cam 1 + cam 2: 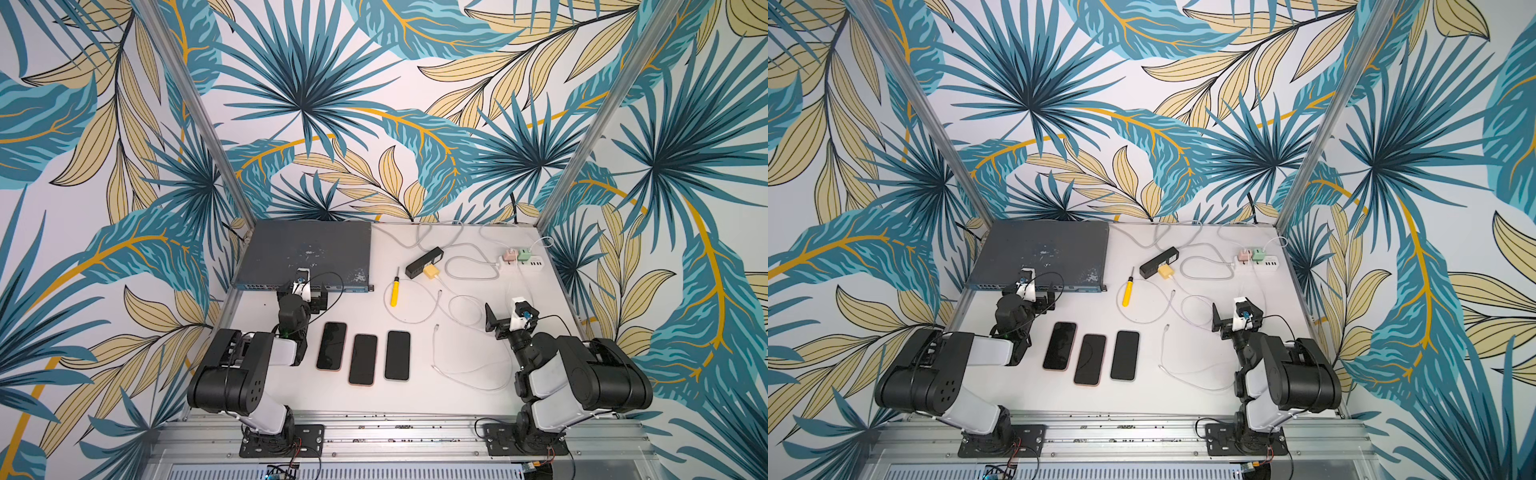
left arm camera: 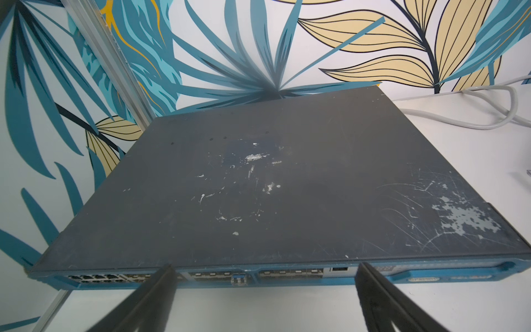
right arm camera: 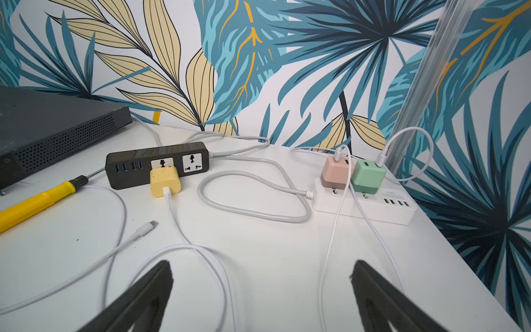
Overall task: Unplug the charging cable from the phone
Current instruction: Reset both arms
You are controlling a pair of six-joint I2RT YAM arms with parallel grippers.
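Three dark phones point(image 1: 331, 345) point(image 1: 363, 359) point(image 1: 397, 355) lie side by side, face up, on the white table in both top views. White charging cables snake to their right. The cables' free plugs point(image 1: 439, 292) point(image 1: 436, 327) point(image 1: 433, 368) rest on the table, apart from the phones. One loose plug point(image 3: 150, 224) also shows in the right wrist view. My left gripper point(image 1: 316, 298) point(image 2: 265, 267) is open and empty in front of the network switch, left of the phones. My right gripper point(image 1: 513, 318) point(image 3: 261, 264) is open and empty above a cable loop point(image 3: 201, 250).
A scratched grey network switch point(image 1: 303, 253) fills the back left. A yellow screwdriver point(image 1: 394, 291), a black power strip point(image 1: 424, 262) with a yellow charger point(image 3: 165, 178), and a white power strip point(image 1: 523, 266) with pink and green chargers sit behind. The table's right edge point(image 3: 448, 238) is near.
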